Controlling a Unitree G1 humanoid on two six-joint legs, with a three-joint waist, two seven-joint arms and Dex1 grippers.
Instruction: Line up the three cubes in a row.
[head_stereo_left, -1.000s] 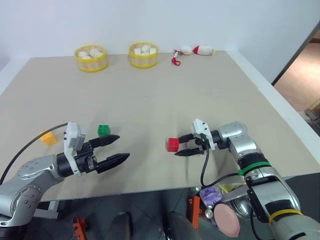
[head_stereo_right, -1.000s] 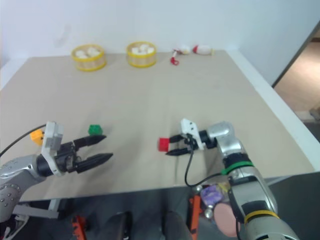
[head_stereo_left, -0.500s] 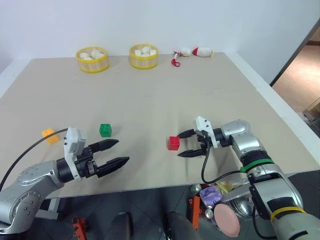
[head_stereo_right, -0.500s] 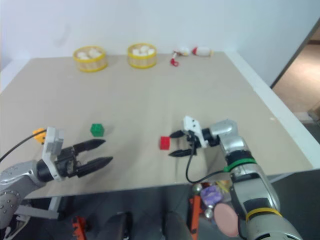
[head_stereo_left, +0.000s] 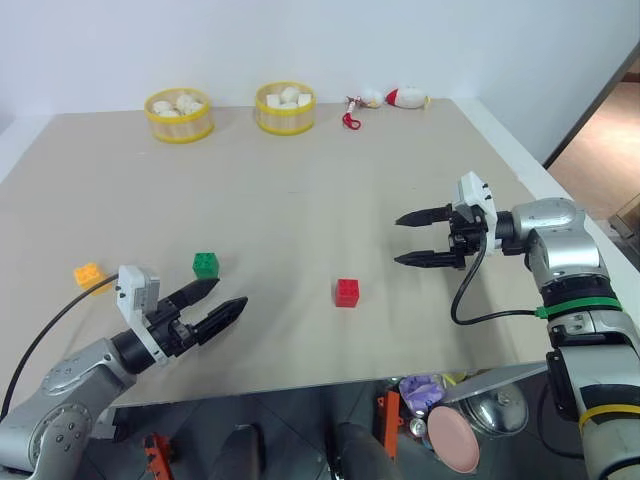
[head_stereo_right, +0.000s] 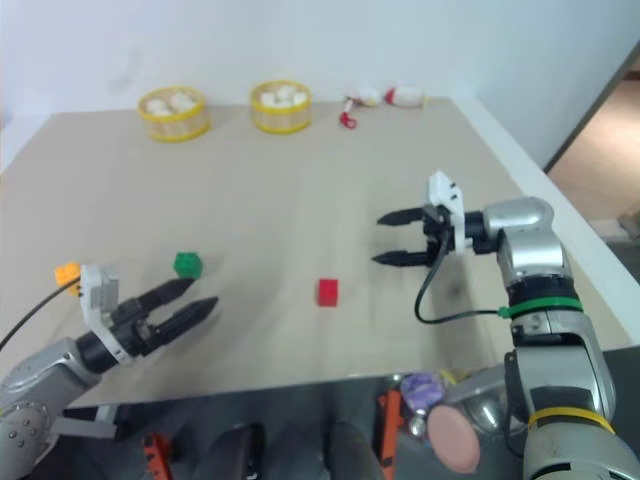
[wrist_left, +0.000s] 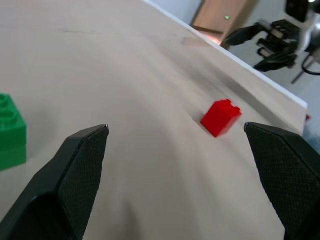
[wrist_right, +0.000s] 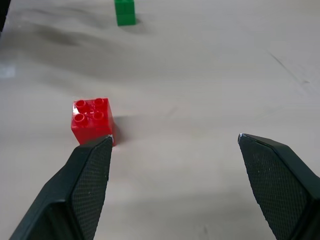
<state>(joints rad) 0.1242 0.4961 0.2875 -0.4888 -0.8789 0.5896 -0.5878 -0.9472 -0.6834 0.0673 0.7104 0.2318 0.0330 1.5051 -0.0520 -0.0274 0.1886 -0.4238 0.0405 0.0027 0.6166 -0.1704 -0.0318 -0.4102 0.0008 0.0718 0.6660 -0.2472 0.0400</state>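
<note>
A: Where do the cubes lie?

B: The red cube (head_stereo_left: 347, 292) sits alone mid-counter (head_stereo_left: 300, 200). The green cube (head_stereo_left: 206, 264) is well to its left, the orange-yellow cube (head_stereo_left: 88, 274) further left, roughly in line, though spacing looks uneven.

A: And the claws?

B: Both empty, fingers apart. The right claw (head_stereo_left: 420, 238) hovers above and right of red; the left claw (head_stereo_left: 212, 307) sits just beside green.

A: Advice?

B: Probably take green squarely, set it down nearer red, studs up.

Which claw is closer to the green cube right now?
Left. The left claw sits just beside the green cube, near the table's front edge. The right claw is far across, beyond the red cube.
</note>
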